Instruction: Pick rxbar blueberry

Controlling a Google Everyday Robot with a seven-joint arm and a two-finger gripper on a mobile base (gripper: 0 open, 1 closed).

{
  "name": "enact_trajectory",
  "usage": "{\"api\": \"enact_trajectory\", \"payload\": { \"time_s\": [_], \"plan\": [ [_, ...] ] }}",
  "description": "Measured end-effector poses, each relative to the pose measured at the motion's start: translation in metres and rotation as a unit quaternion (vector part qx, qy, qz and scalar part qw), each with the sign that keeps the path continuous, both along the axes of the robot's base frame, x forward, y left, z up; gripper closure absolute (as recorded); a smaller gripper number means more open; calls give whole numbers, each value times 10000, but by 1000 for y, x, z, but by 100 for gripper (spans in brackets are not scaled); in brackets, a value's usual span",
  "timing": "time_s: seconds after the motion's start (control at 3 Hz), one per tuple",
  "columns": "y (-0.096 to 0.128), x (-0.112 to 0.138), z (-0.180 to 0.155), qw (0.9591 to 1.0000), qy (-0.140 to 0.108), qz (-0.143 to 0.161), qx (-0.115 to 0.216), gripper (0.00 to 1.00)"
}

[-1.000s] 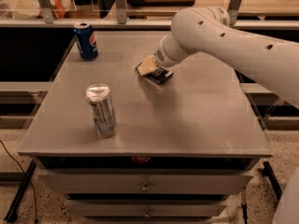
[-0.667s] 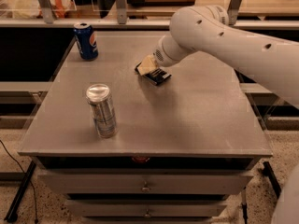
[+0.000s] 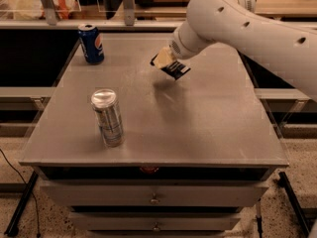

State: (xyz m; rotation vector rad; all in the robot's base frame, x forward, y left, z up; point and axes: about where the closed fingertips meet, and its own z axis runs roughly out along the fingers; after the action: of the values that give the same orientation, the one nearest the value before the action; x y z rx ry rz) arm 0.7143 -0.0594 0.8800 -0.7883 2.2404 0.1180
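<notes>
Risen a bit above the table (image 3: 208, 128), gripper (image 3: 166, 62) pinches the snack bar (image 3: 177, 70) at one end. Bar could slip out, since the hold looks shallow.

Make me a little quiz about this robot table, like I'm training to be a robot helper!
1. True or false: the silver can lies on its side on the table.
2. Which thing stands near the table's back left corner? A) the Pepsi can B) the silver can C) the rxbar blueberry
3. Fill in: the gripper, just above the back half of the table, is shut on the ____.

Key: 1 false, it stands upright. 2 A. 3 rxbar blueberry, held clear of the tabletop with its shadow below.
</notes>
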Motion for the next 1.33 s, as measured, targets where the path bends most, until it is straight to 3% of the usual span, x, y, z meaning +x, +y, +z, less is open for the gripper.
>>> {"api": "enact_trajectory", "payload": {
  "time_s": [0.67,1.33],
  "plan": [
    [-18,-3,57,9980,-527,32,-336,100],
    [-22,-3,72,9976,-596,195,-306,100]
  ]
}}
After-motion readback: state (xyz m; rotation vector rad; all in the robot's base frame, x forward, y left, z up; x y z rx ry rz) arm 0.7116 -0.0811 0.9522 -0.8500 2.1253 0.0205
